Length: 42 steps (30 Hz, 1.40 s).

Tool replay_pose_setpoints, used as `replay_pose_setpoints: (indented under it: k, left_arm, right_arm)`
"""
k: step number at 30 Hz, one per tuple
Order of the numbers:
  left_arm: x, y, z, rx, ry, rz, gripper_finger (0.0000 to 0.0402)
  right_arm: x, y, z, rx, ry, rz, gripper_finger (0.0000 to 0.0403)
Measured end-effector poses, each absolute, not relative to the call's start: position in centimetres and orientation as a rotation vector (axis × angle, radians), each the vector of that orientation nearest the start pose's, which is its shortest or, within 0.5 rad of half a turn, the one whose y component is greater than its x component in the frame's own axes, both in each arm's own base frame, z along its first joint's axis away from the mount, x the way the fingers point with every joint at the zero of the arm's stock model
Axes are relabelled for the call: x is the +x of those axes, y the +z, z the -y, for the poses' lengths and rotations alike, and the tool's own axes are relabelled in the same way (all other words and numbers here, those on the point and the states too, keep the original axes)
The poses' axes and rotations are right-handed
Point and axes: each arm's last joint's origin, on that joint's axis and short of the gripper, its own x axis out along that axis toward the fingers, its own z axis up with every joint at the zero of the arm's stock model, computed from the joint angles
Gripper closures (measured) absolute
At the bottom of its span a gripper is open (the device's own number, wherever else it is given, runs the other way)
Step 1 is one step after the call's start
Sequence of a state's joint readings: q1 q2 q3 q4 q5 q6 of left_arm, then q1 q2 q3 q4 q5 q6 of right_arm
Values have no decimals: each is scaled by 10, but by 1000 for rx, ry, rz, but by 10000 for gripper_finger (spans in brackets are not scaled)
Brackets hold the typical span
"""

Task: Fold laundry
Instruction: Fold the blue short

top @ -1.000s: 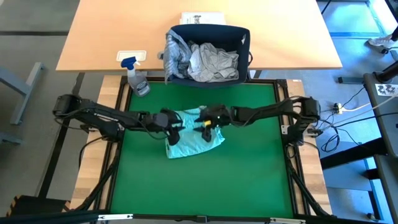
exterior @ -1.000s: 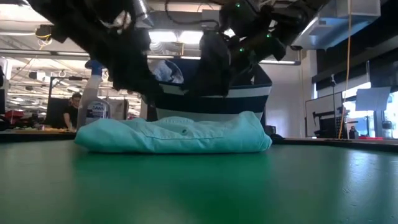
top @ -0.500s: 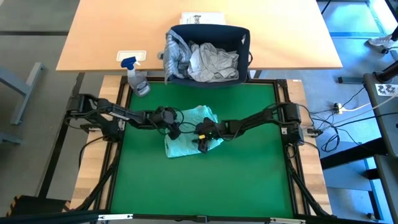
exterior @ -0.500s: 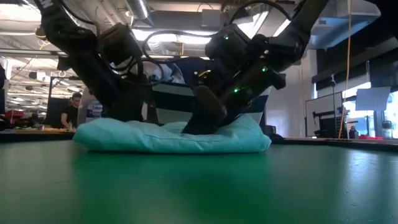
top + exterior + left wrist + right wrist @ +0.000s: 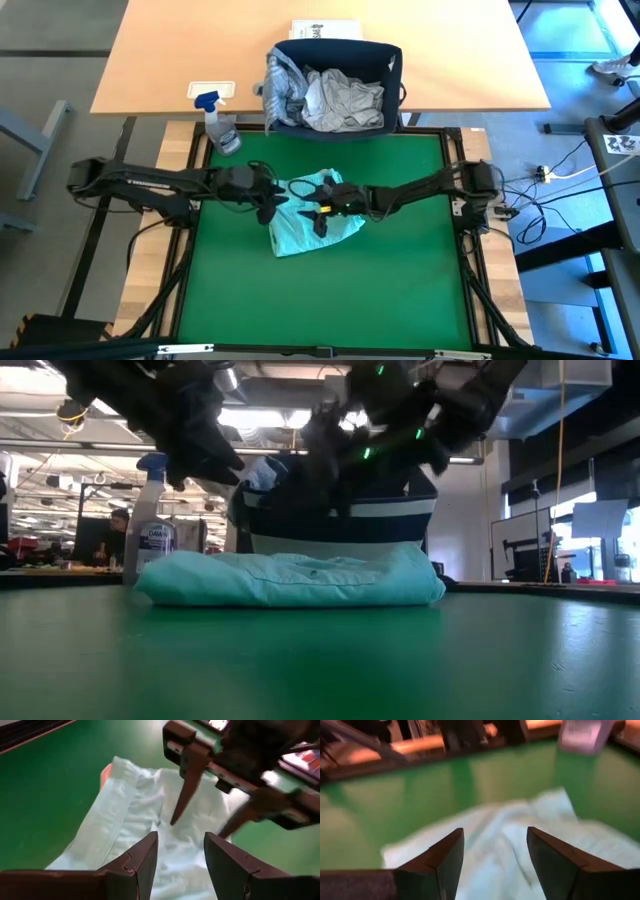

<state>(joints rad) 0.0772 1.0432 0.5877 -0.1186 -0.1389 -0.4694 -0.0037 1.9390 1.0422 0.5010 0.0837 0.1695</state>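
A folded mint-teal garment (image 5: 308,218) lay near the middle of the green mat (image 5: 400,290), in front of a striped basket (image 5: 385,128) that held a white t-shirt (image 5: 340,100) and a grey-blue striped shirt (image 5: 280,88). The left gripper (image 5: 272,200) hung well above the garment's left edge, its fingers (image 5: 139,857) spread and holding nothing. The right gripper (image 5: 318,212) hovered over the garment's middle, fingers (image 5: 442,857) likewise parted and empty. A spray bottle (image 5: 222,125) stood at the mat's far left corner.
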Motion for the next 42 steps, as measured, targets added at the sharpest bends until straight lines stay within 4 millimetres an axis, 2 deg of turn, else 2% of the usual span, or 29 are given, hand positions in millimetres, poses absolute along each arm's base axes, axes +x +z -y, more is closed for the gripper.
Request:
replay_pose_setpoints:
  k: [3, 5, 9, 15, 19, 25, 28, 31, 34, 37, 40, 42]
  left_arm:
    - [210, 224, -19, -437, 349, -544, 247]
    - [210, 223, -19, -452, 352, -557, 247]
    - [207, 218, -16, -451, 350, -613, 247]
    - [205, 215, -12, -444, 335, -657, 247]
    - [205, 215, -11, -440, 331, -656, 247]
    - [205, 215, -11, -430, 334, -655, 247]
    - [205, 215, -11, -428, 337, -655, 247]
    - [205, 215, -11, -412, 332, -657, 247]
    - [205, 215, -11, -399, 327, -659, 247]
    - [205, 215, -11, -390, 324, -660, 247]
    - [205, 215, -11, -386, 323, -660, 247]
    - [205, 215, -11, -386, 323, -661, 247]
  right_arm:
    - [412, 130, 8, 152, -141, -466, 185]
    - [416, 119, 13, 163, -155, -520, 185]
    - [409, 108, 24, 174, -218, -690, 185]
    - [382, 125, 32, 109, -335, -909, 185]
    - [352, 136, 31, 50, -357, -999, 185]
    - [277, 131, 38, 27, -454, -1130, 185]
    - [241, 130, 52, 49, -535, -1174, 185]
    - [214, 133, 70, 52, -601, -1211, 185]
    - [199, 142, 89, 49, -636, -1223, 185]
    - [194, 161, 104, 110, -690, -1181, 185]
    - [194, 183, 107, 189, -662, -1131, 185]
    - [197, 197, 102, 240, -578, -1050, 185]
